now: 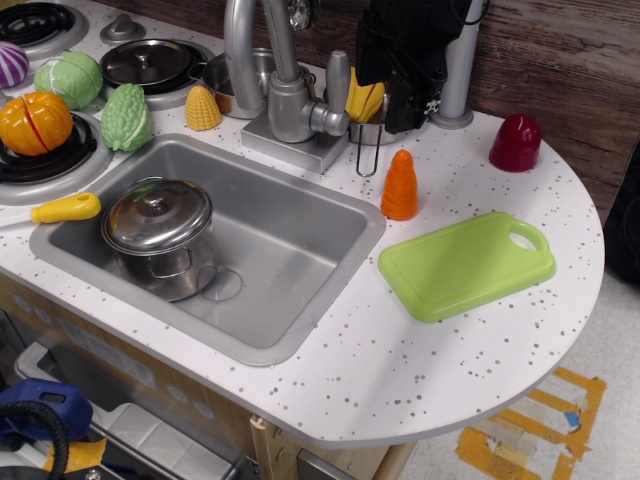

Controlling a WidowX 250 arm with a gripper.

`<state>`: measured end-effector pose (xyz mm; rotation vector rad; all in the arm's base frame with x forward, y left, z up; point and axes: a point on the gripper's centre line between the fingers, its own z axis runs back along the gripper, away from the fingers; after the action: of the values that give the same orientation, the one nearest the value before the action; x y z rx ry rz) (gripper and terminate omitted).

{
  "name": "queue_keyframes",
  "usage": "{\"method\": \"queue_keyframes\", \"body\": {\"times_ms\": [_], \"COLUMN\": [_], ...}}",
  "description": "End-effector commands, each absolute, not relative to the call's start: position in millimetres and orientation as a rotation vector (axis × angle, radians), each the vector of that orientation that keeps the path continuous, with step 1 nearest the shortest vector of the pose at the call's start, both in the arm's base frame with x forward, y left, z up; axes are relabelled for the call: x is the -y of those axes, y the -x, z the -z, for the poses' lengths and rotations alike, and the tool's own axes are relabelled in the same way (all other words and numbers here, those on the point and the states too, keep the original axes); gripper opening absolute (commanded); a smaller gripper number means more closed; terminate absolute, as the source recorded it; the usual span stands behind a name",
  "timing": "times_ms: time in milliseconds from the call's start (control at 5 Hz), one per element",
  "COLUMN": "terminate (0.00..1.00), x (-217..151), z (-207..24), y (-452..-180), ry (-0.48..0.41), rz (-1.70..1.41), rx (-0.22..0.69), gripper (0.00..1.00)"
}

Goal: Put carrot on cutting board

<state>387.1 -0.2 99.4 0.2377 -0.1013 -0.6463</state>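
The carrot (400,186) is a small orange ridged cone standing upright on the white speckled counter, just right of the sink's back right corner. The cutting board (466,266) is a lime-green rectangle with a handle hole at its far right corner. It lies flat on the counter, just in front and to the right of the carrot, not touching it. My black gripper (402,100) hangs at the back of the counter, above and behind the carrot, well apart from it. Its dark fingers blend into the arm, so I cannot tell how the jaws stand. It holds nothing that I can see.
A steel sink (300,240) holds a lidded pot (158,232). The faucet (275,85) stands behind it. A metal cup with a yellow item (365,105) sits under the gripper. A dark red toy (515,143) is at back right. Corn (202,108), green vegetables and an orange pumpkin (35,122) lie left. The counter edge curves at right.
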Motion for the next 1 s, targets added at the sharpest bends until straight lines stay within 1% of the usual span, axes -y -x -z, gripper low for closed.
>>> {"method": "queue_keyframes", "body": {"times_ms": [0, 400, 600, 800], "terminate": [0.00, 0.00, 0.00, 0.00], "x": [0, 9, 11, 17], "z": [-99, -72, -68, -57], "y": [-387, -386, -386, -389], "ry": [-0.238, -0.220, -0.209, -0.173], "rz": [0.646, 0.659, 0.662, 0.663], "rx": [0.101, 0.149, 0.172, 0.210], "gripper": [1.00, 1.00, 1.00, 1.00]}}
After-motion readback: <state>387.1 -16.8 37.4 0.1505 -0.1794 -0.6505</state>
